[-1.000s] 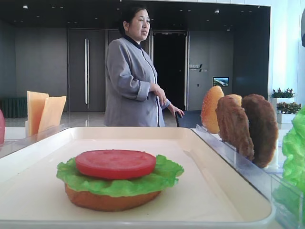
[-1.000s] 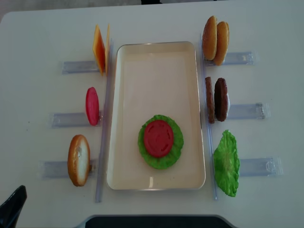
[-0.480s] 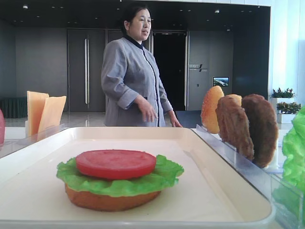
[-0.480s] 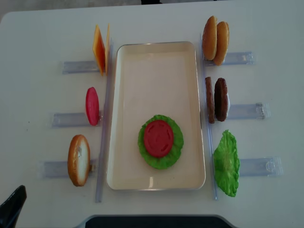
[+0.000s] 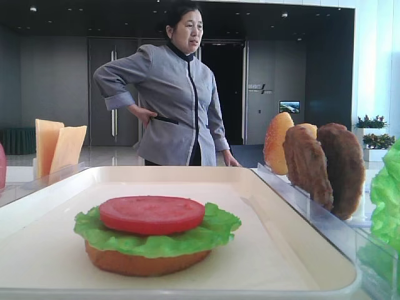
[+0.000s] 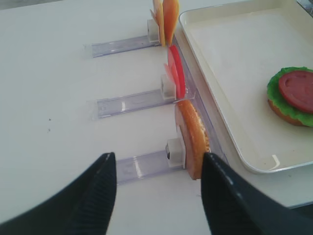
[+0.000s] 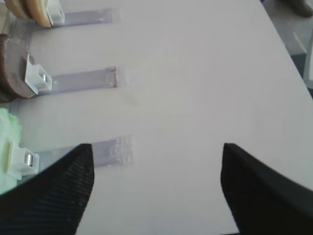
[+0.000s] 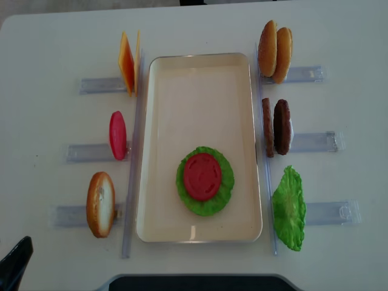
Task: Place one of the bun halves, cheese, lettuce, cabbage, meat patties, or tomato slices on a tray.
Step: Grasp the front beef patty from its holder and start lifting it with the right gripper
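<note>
Tray (image 8: 159, 151) in the middle already carries a stack: bun base, lettuce (image 8: 225, 185), tomato slice (image 8: 202, 176) on top. We judge we are between placements, picking the next layer. Our right gripper (image 7: 156, 188) hangs wide apart and empty over bare table beside the holders; our left gripper (image 6: 159, 196) is likewise spread, holding nothing, near the upright bun half (image 6: 192, 138). The meat patties (image 8: 280, 127) stand in their holder right of the tray, so next we would swing the right gripper over to pinch one.
</note>
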Available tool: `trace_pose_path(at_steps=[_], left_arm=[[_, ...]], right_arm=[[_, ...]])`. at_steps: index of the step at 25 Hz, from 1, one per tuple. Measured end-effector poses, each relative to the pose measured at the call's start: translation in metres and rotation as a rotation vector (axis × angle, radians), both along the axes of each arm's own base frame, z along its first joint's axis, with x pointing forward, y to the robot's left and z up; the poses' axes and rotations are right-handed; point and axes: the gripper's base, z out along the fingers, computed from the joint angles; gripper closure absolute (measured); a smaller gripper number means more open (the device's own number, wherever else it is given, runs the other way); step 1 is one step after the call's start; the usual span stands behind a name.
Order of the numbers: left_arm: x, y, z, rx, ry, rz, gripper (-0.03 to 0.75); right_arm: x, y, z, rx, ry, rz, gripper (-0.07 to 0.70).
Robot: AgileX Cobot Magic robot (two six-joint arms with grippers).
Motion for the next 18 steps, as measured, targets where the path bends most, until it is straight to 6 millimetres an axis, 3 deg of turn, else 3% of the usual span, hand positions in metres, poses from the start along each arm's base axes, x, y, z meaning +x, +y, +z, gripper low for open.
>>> trace_pose_path(at_steps=[12,18], left_arm=[[0.0,0.0,0.0,0.0,0.0,0.0,0.307],[0.0,0.0,0.0,0.0,0.0,0.0,0.307]], right_arm=[[0.079,-0.005,0.031,0.075,0.275,0.052,0.118],[0.12,-0.01,0.028,0.096,0.41,0.05,0.118]])
